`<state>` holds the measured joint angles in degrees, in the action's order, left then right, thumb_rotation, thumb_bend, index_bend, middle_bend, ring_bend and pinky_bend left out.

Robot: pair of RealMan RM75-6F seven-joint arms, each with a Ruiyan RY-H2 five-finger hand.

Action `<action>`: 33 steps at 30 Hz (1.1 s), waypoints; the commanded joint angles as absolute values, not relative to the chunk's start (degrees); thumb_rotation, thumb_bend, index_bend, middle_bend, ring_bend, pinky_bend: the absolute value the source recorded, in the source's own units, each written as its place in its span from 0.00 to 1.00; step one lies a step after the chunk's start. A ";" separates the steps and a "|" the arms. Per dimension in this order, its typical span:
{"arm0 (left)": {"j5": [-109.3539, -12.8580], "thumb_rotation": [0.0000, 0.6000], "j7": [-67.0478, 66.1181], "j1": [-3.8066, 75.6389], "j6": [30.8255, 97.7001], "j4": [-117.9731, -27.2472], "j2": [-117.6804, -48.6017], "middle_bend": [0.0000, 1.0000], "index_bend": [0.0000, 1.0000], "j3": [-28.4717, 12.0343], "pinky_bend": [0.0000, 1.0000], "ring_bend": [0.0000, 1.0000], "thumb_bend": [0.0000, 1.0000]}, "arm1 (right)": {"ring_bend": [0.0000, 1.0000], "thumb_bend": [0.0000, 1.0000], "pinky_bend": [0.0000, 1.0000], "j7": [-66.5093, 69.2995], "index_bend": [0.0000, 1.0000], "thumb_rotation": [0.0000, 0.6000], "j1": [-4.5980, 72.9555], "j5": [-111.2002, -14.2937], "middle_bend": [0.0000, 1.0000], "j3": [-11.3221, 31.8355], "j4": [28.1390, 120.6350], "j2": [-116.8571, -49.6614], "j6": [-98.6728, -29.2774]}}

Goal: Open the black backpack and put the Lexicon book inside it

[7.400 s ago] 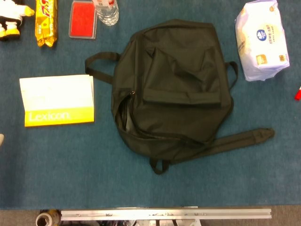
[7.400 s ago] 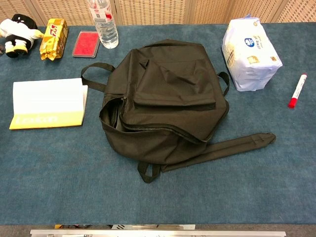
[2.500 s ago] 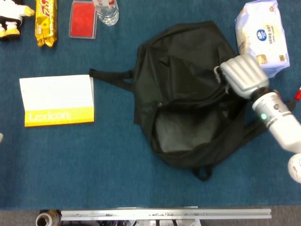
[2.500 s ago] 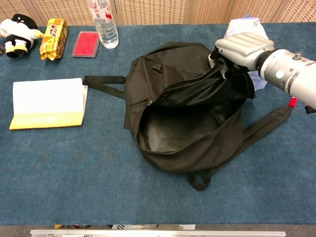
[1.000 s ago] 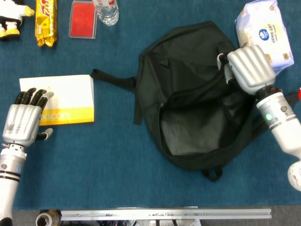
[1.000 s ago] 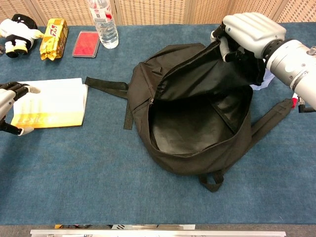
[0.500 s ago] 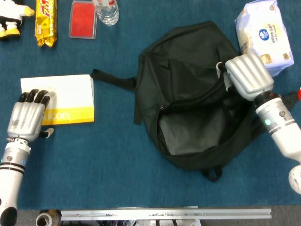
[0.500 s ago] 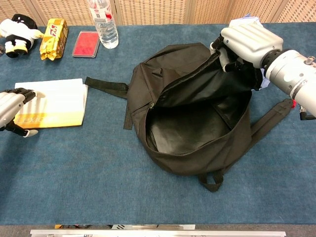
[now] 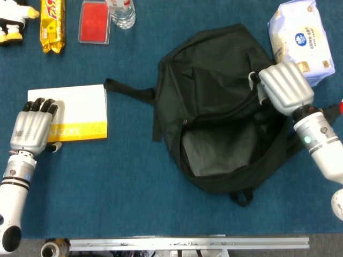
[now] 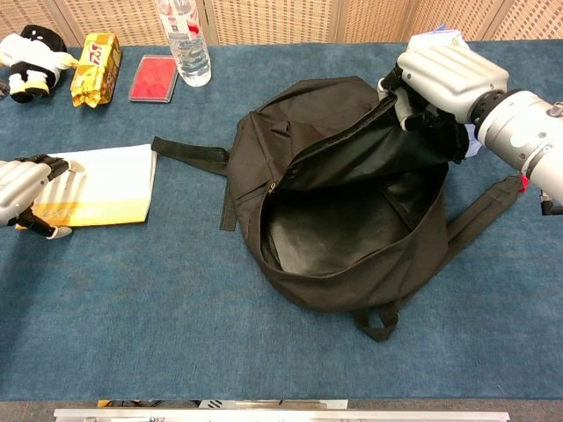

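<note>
Lexicon book point(image 9: 75, 113), the flat white paperback with a yellow band along its near edge, lies on the blue table point(image 9: 107, 182) well to the left of the black fabric backpack point(image 9: 214, 85), and your left robot hand point(image 9: 33, 128) rests on its left end, fingers laid flat across the cover and the thumb down at the near edge; whether it grips the book yet I cannot tell. The backpack is already unzipped: your right robot hand point(image 10: 440, 75) has its fingers curled round the upper flap at the right rim, holding it raised so the dark mouth gapes toward you in the chest view. So the opening step looks done and the pick-up of the book is in hand. Next you need a firm hold, probably by getting the thumb beneath the cover, then a lift and a carry rightward over the loose black strap point(image 9: 128, 88) into the mouth, while the right robot hand props the flap.
</note>
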<state>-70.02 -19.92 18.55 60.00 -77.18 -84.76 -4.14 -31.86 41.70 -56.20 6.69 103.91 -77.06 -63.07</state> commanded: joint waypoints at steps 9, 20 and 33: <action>-68.56 1.00 -20.49 19.63 59.55 -77.72 -84.60 0.18 0.16 -4.02 0.15 0.12 0.14 | 0.61 0.89 0.82 -31.16 0.73 1.00 41.29 -56.53 0.67 6.80 103.88 -76.87 -62.80; -68.04 1.00 -18.36 20.05 60.11 -76.91 -85.03 0.22 0.23 -4.34 0.15 0.12 0.17 | 0.61 0.89 0.82 -30.83 0.73 1.00 40.84 -56.63 0.67 6.91 104.11 -76.47 -62.75; -69.50 1.00 -13.46 19.45 64.64 -72.54 -88.69 0.38 0.38 -5.83 0.20 0.26 0.36 | 0.61 0.89 0.82 -29.38 0.73 1.00 40.57 -56.23 0.67 7.67 104.45 -75.58 -62.20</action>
<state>-69.36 -13.89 19.49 64.27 -73.02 -88.22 -5.56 -29.41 40.59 -56.25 7.62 104.43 -75.62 -62.22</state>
